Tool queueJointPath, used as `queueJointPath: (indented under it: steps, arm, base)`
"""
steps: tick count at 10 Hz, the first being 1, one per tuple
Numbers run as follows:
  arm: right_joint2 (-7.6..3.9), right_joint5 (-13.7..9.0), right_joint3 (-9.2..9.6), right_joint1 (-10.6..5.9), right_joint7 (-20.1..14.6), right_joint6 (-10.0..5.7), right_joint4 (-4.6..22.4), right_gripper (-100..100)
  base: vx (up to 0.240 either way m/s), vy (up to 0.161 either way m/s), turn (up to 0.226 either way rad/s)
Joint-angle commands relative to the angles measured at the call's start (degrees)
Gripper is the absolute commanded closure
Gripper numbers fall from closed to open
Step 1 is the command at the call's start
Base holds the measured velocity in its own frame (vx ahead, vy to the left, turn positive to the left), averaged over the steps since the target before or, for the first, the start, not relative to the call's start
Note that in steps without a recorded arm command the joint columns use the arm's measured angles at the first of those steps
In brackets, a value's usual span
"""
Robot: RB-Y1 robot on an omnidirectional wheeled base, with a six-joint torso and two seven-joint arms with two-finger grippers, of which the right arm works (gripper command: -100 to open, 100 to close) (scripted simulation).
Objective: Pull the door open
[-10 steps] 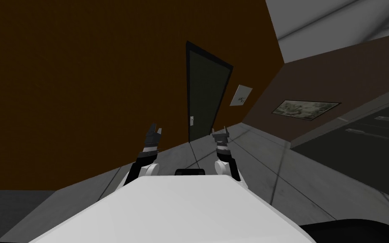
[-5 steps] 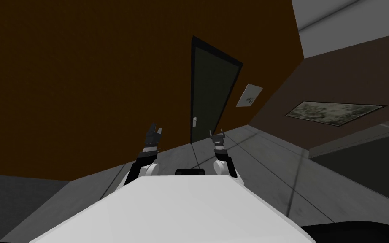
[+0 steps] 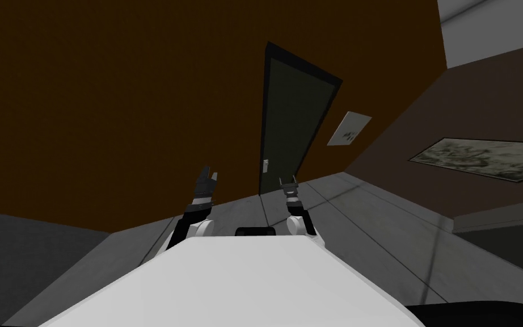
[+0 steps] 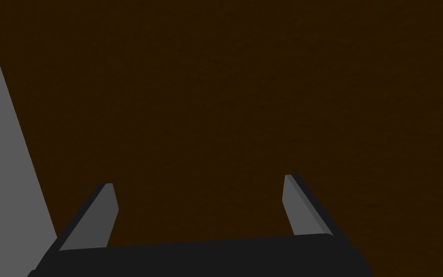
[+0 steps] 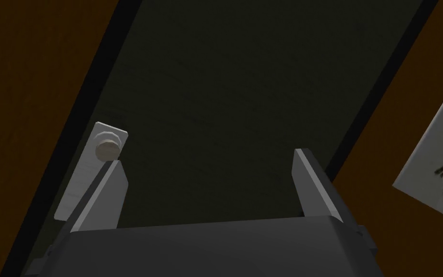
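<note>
Door point(image 3: 290, 113) stands closed, centre-right in the head view, well apart from both grippers. Right gripper point(image 3: 289, 183), fingers spread and empty, is nearer. The knob point(image 5: 107, 147) lies ahead, just outside one fingertip. Left gripper point(image 3: 208, 176), likewise spread, faces the brown wall point(image 4: 264, 96).

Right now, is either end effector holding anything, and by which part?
Nothing is held. The right end effector is open, short of the door and its knob; the left end effector is open, facing the brown wall.
</note>
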Motion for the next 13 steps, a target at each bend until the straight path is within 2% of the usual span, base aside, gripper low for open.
queueJointPath:
  steps: [1,6,13]
  arm:
    - [-1.56,-2.4,0.53,-1.22,-2.7,-0.19,2.6,-100]
    - [-5.27,-9.0,2.75,-3.79,-9.4,-0.21,8.9,-100]
    - [-9.86,-17.2,5.52,-7.01,-17.7,-0.23,16.7,-100]
  base:
    - [0.093,0.009,0.151]
    - [0.104,-0.008,0.131]
    - [0.097,-0.015,0.116]
